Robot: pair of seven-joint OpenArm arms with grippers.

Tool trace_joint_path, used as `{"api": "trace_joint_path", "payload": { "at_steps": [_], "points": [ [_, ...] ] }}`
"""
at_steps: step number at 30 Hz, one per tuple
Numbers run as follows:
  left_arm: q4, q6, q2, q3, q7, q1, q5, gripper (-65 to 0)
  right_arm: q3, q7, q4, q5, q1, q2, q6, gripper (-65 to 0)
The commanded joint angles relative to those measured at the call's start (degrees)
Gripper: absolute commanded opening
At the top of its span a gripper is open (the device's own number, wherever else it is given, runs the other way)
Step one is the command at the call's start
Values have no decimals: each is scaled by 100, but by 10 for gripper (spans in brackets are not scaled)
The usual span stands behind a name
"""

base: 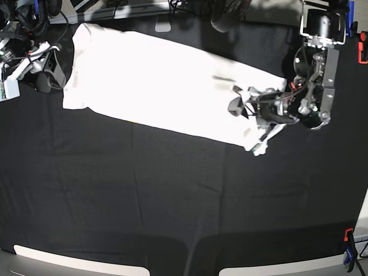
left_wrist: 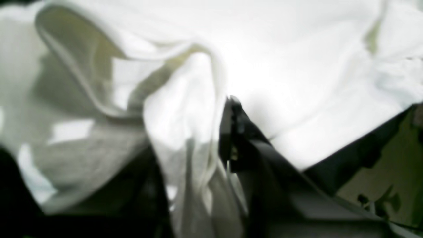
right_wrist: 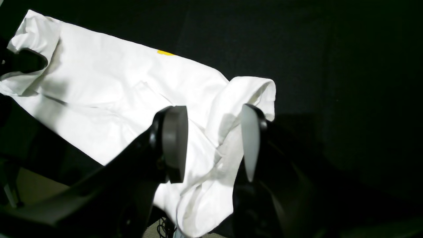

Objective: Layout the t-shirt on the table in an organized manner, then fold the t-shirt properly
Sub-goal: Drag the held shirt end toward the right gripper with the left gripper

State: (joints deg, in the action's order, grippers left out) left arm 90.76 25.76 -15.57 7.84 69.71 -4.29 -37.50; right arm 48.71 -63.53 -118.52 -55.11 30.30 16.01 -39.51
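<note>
The white t-shirt (base: 161, 86) lies plain side up as a long band across the black table (base: 172, 201), from upper left to middle right. My left gripper (base: 238, 106) is at its right end, shut on a bunched fold of the t-shirt (left_wrist: 185, 109) beside the dark finger (left_wrist: 234, 132). At the band's left end, my right gripper (right_wrist: 213, 142) hangs open high above the table, just beside the t-shirt (right_wrist: 109, 86); in the base view this right gripper (base: 52, 72) sits by the shirt's left edge. A sliver of yellow print (right_wrist: 165, 53) peeks out at the band's lower edge.
Orange clips (base: 362, 52) and an orange and blue clip (base: 347, 247) hold the cloth at the right edge. Cables and gear crowd the back edge (base: 144, 11). Beige floor (right_wrist: 33, 188) shows past the table edge near the right gripper.
</note>
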Motion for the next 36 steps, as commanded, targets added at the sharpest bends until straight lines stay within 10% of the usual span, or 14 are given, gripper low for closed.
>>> {"api": "trace_joint_path", "payload": {
  "at_steps": [1, 14, 23, 29, 36],
  "points": [
    [195, 33, -33, 13, -50, -109, -92, -650, 39, 157, -90, -105, -15, 83, -49, -395],
    [411, 184, -33, 52, -114, 227, -166, -650, 39, 173, -90, -105, -15, 83, -49, -396],
    [411, 363, -33, 52, -1261, 592, -352, -650, 39, 184, -90, -105, -15, 83, -49, -395],
    [411, 363, -33, 52, -1152, 592, -372, -560, 39, 184, -90, -105, -15, 83, -49, -396],
    [411, 367, -33, 52, -887, 590, -1836, -520, 39, 201, -90, -105, -15, 83, -49, -396]
  ]
}}
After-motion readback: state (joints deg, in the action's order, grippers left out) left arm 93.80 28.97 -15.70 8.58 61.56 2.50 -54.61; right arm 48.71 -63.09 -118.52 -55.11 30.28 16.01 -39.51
